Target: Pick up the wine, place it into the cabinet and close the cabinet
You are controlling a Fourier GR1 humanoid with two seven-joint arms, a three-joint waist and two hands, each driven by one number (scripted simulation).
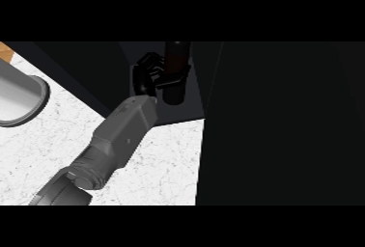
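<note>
Left hand (146,72) at 12 o'clock, black fingers curled round the dark cylindrical wine (175,72) inside the matte black cabinet (285,120); speckled white counter (43,149) below.

Looked like a kitchen from where I was driving it. I had a white speckled stone-look countertop (164,159) under the camera, a round grey cylindrical object standing on it at the left edge, and a dark open cabinet (192,103) sitting on the counter straight ahead.
</note>
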